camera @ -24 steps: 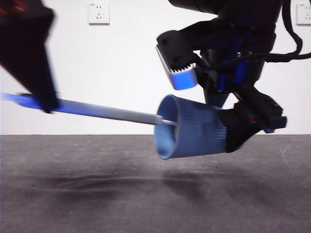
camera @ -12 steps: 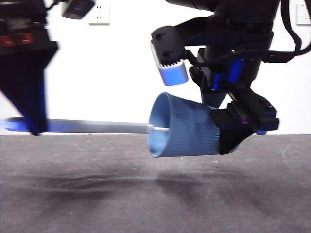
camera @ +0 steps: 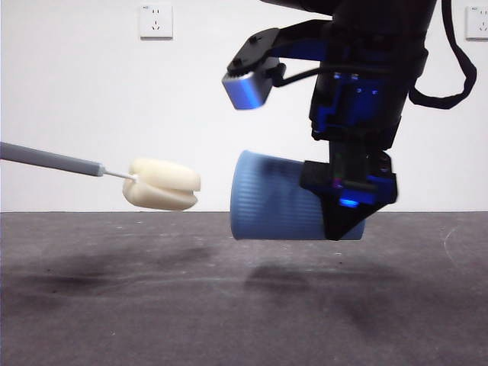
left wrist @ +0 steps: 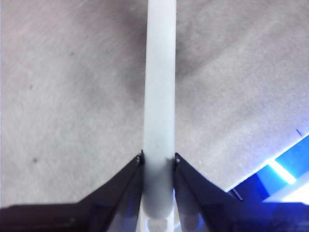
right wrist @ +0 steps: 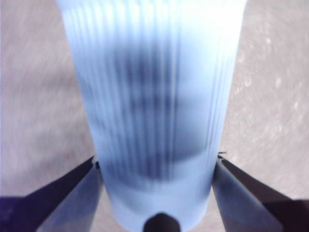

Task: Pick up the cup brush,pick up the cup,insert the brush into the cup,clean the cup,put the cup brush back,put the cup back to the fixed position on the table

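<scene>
The sky-blue ribbed cup (camera: 271,207) hangs on its side above the table (camera: 114,305), mouth toward the left. My right gripper (camera: 345,217) is shut on its base end. In the right wrist view the cup (right wrist: 154,92) fills the space between the two jaws of that gripper (right wrist: 157,166). The cup brush (camera: 162,184) is outside the cup, a short gap left of its mouth, sponge head facing it and grey handle (camera: 53,158) running off the left edge. My left gripper (left wrist: 158,157) is shut on the pale handle (left wrist: 159,82); it is out of the front view.
A white wall stands behind the table, with a socket (camera: 155,20) at upper left and another socket (camera: 476,21) at upper right. The right arm's dark body (camera: 366,69) fills the upper right of the front view.
The brush has come out of the cup and moved left, its sponge head now showing. The left gripper has left the front view. The cup has swung level.
</scene>
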Available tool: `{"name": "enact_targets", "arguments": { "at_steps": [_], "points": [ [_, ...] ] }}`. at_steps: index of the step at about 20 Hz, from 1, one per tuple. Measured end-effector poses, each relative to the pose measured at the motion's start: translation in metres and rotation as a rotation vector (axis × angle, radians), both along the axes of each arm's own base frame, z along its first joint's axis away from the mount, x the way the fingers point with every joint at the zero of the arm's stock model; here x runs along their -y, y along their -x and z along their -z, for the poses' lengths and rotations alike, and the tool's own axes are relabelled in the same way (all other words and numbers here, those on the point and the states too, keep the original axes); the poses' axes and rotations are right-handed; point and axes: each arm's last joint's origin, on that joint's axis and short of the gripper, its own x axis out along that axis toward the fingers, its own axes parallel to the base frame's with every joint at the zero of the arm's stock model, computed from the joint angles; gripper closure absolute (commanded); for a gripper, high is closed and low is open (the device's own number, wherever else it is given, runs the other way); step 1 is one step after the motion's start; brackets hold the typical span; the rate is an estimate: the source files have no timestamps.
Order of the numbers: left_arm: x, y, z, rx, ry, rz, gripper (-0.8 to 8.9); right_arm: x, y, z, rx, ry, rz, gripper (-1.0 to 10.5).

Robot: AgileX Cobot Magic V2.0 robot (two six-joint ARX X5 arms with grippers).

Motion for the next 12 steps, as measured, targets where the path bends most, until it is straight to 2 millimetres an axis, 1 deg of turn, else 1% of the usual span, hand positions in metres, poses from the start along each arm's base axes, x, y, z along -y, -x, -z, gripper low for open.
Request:
{"name": "enact_targets", "arguments": {
  "at_steps": [2,4,7,9,11,12],
  "points": [
    [-0.004,0.000,-0.002,0.012,0.016,-0.036,8.22,0.000,0.000,-0.002,0.003,-0.093,0.087,9.6],
    [-0.004,-0.004,-0.004,0.043,0.058,-0.089,8.22,0.002,0.002,-0.012,0.020,-0.230,0.188,9.6],
    [0.002,-0.014,-0.010,0.142,0.190,-0.187,8.22,0.010,0.009,-0.039,0.026,-0.498,0.309,9.6],
    [0.007,-0.023,-0.011,0.189,0.265,-0.253,8.22,0.017,0.016,-0.061,0.021,-0.701,0.370,9.6],
    [0.011,-0.034,-0.004,0.219,0.284,-0.320,8.22,0.027,0.024,-0.082,0.043,-0.850,0.390,9.6],
    [0.014,-0.038,0.006,0.213,0.292,-0.345,8.22,0.033,0.028,-0.090,0.057,-0.901,0.392,9.6]
  ]
}}
